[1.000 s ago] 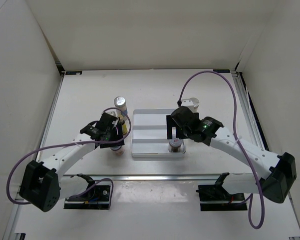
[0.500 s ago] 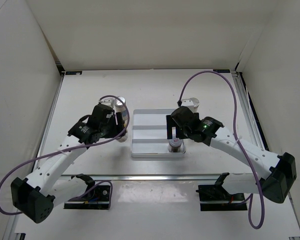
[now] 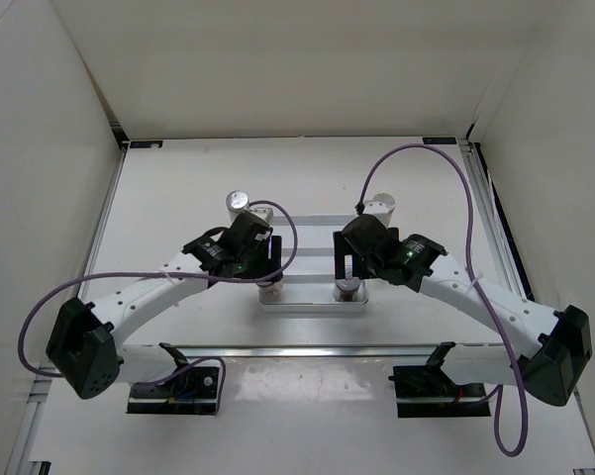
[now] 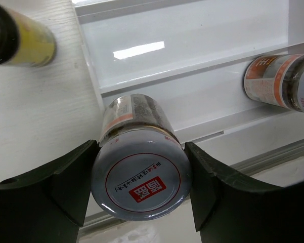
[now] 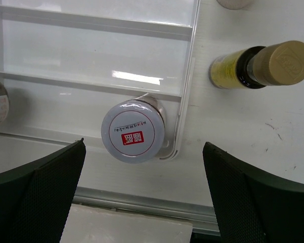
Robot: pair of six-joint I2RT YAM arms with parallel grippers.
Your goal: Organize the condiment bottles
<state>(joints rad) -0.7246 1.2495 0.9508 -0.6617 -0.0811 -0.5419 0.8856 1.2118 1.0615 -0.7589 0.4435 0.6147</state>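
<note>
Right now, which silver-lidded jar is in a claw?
The jar in the left claw, gripped at its sides; the other jar stands free in the tray below the open right claw.

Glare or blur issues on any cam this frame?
Left wrist: glare streak on the tray floor; yellow bottle at the corner soft, gripped jar lid sharp. Right wrist: smaller glare patch on the tray, corner jar lid print crisp. Top external: even light, only soft shadows.

Bright, even light; glare on the tray (image 4: 139, 49).
</note>
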